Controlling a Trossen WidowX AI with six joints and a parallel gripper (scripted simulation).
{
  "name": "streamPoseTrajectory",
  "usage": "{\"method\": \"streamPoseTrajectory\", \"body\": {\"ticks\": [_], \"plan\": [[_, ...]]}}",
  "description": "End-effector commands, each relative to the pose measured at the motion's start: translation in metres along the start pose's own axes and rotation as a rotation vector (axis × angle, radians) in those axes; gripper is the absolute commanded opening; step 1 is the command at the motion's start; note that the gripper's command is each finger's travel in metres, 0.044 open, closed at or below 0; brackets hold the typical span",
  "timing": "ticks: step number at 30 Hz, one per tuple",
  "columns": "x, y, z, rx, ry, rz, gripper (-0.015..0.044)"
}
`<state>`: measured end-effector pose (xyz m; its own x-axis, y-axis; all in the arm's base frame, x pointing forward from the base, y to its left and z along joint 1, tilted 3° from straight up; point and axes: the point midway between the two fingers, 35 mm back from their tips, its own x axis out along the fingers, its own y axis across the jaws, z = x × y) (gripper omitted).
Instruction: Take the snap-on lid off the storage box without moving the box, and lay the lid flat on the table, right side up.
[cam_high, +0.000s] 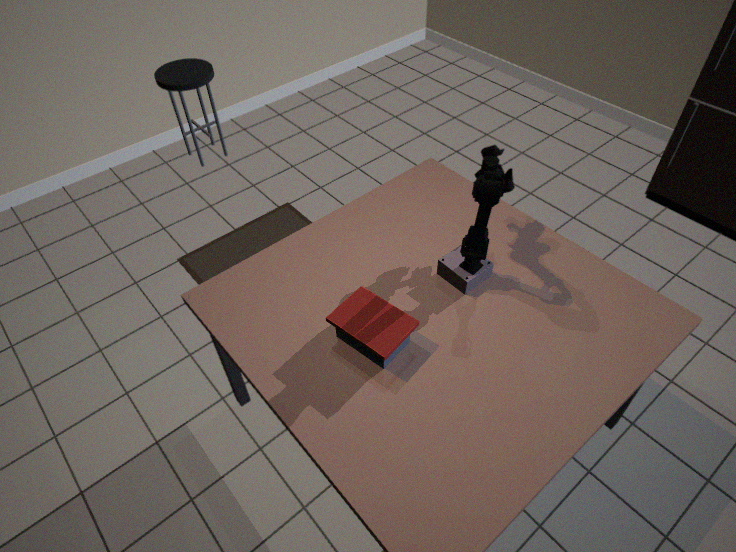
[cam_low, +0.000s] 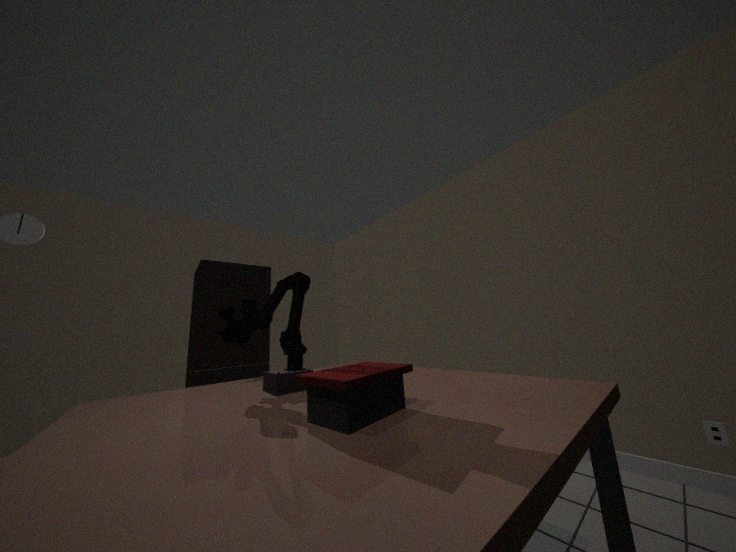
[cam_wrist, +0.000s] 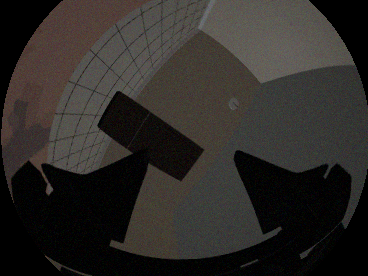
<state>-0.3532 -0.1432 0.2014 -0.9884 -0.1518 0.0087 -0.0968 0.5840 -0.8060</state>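
A dark storage box (cam_high: 358, 348) (cam_low: 350, 407) stands on the table (cam_high: 475, 415) (cam_low: 178, 463), left of the arm's base (cam_high: 464, 274) (cam_low: 280, 383). Its red snap-on lid (cam_high: 373, 320) (cam_low: 355, 373) sits flat on top of it. The arm is bent at the elbow. My gripper (cam_high: 492, 153) (cam_low: 234, 323) (cam_wrist: 194, 154) is open and empty, high above the table and pointing away from the box. The wrist view shows only part of the table, the floor, the walls, the ceiling and a dark cabinet, not the box or the lid.
A dark cabinet (cam_high: 701, 136) (cam_low: 208, 356) (cam_wrist: 154, 134) stands on the floor beyond the table. A round stool (cam_high: 184, 74) stands by the far wall. A brown flat slab (cam_high: 243, 237) lies beside the table's far left edge.
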Motion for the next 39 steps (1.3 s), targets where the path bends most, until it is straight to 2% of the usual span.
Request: {"method": "streamPoseTrajectory", "body": {"ticks": [1, 6, 7, 10, 13, 20, 22, 30, 32, 39], "plan": [[-0.001, -0.002, 0.002, 0.01, -0.009, -0.004, 0.0374], [-0.024, -0.039, 0.065, 0.265, -0.253, -0.063, 0.0242], [-0.031, -0.048, 0.079, 0.322, -0.312, -0.067, 0.0235], [-0.059, -0.071, 0.119, 0.487, -0.492, -0.058, 0.0235], [-0.075, -0.081, 0.137, 0.563, -0.58, -0.041, 0.0235], [-0.169, -0.12, 0.206, 0.874, -0.992, 0.151, 0.0235], [-0.179, -0.122, 0.211, 0.9, -1.027, 0.179, 0.0235], [-0.308, -0.136, 0.246, 1.113, -1.386, 0.63, 0.0235], [-0.32, -0.136, 0.247, 1.121, -1.411, 0.678, 0.0235], [-0.44, -0.121, 0.239, 1.099, -1.551, 1.24, 0.0235]]}}
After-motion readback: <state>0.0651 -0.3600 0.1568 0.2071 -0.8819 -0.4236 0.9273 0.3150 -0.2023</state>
